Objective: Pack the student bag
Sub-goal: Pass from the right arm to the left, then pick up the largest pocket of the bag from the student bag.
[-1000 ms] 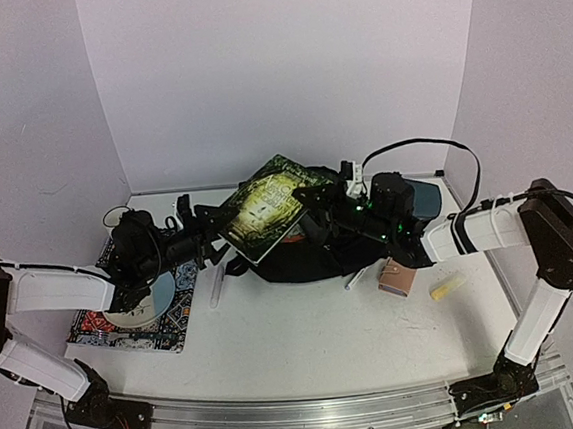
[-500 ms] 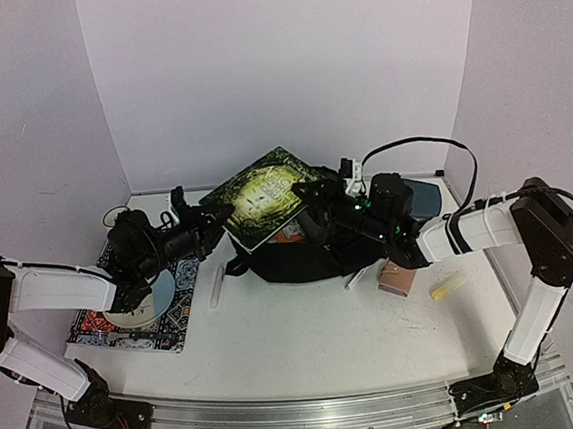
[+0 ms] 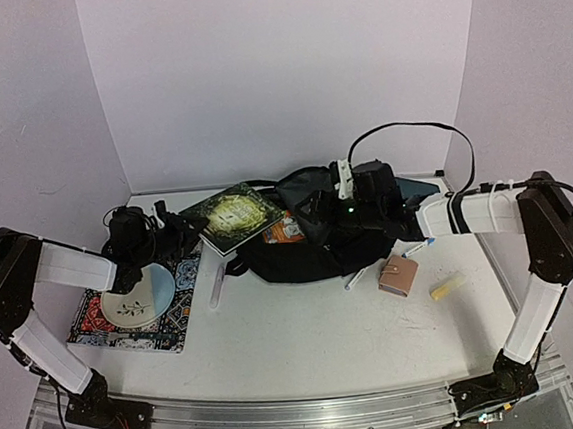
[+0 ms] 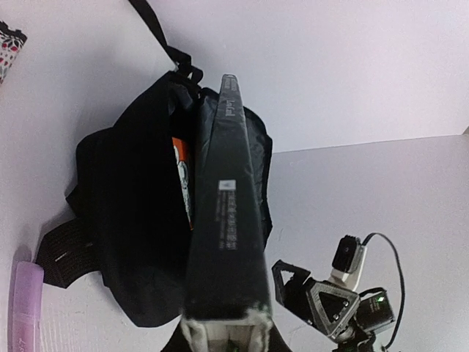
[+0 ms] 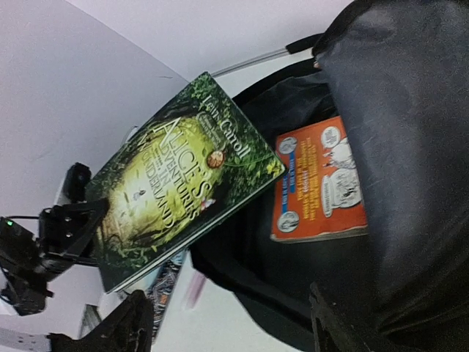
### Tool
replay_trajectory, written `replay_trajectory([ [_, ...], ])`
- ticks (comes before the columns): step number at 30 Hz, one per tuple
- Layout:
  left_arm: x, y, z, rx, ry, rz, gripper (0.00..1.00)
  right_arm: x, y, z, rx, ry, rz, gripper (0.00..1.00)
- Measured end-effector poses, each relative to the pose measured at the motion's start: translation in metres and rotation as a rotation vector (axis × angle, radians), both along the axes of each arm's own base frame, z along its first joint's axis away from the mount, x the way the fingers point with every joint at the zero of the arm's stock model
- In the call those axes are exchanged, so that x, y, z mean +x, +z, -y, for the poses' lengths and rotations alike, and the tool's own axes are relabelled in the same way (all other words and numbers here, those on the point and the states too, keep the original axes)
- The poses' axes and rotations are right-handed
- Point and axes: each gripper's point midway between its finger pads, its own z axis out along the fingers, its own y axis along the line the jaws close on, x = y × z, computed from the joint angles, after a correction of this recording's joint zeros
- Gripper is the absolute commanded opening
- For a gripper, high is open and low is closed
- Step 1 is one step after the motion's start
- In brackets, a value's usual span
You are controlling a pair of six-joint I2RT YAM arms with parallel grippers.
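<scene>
Black fingers of my left hand (image 3: 190, 233) are clenched on the near edge of the green book (image 3: 231, 214). A second ago that hand stood released beside the book. My right hand (image 5: 227, 301) had the grip then. It has since let go, and its fingers now stand spread wide with nothing between them, above the open mouth of the student bag (image 3: 300, 253). The book has come down from its steep tilt, lies flatter and has shifted toward my left. The bag lies at the back middle of the bench (image 3: 308, 343), and more of its top fabric shows than before. With my left arm drawn back, more of the plate (image 3: 134, 303) shows.

My left wrist view shows the book edge-on, running from the hand to the bag's opening. A strip of print on that edge is too small to read. My right wrist view gives the cover face-on, and also an orange book (image 5: 319, 183) lying flat inside the bag against its dark lining.

The green cover reads "Alice's Adventures in Wonderland" and "Lewis Carroll". I cannot make out the print on the orange cover.
</scene>
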Motion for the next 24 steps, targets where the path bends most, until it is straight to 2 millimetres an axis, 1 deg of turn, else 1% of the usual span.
replay_trajectory([
  [3, 0.003, -0.008, 0.009, 0.019, -0.05, -0.032, 0.0, 0.017, -0.005, 0.012, -0.127, -0.095, -0.006, 0.83],
  [6, 0.003, -0.01, 0.015, 0.037, -0.086, -0.04, 0.0, 0.039, -0.004, 0.037, -0.251, -0.219, -0.017, 0.87],
  [9, 0.004, -0.01, 0.018, 0.049, -0.109, -0.04, 0.0, 0.06, 0.001, 0.058, -0.327, -0.319, -0.018, 0.88],
  [11, 0.005, -0.01, 0.02, 0.053, -0.121, -0.038, 0.0, 0.071, -0.002, 0.07, -0.368, -0.369, -0.029, 0.89],
  [12, 0.006, -0.012, 0.022, 0.055, -0.128, -0.041, 0.0, 0.076, -0.007, 0.075, -0.388, -0.388, -0.039, 0.89],
  [14, 0.008, -0.017, 0.024, 0.061, -0.141, -0.051, 0.0, 0.083, -0.018, 0.078, -0.418, -0.405, -0.06, 0.89],
  [16, 0.008, -0.026, 0.025, 0.067, -0.148, -0.072, 0.0, 0.088, -0.036, 0.076, -0.453, -0.402, -0.088, 0.87],
  [17, 0.007, -0.031, 0.026, 0.07, -0.152, -0.087, 0.0, 0.091, -0.045, 0.074, -0.468, -0.396, -0.102, 0.85],
  [19, 0.004, -0.041, 0.027, 0.077, -0.162, -0.121, 0.0, 0.096, -0.065, 0.066, -0.497, -0.372, -0.127, 0.76],
  [22, 0.0, -0.046, 0.029, 0.078, -0.172, -0.145, 0.0, 0.099, -0.087, 0.058, -0.525, -0.329, -0.153, 0.56],
  [24, -0.002, -0.046, 0.033, 0.073, -0.177, -0.153, 0.0, 0.096, -0.093, 0.054, -0.532, -0.296, -0.167, 0.42],
])
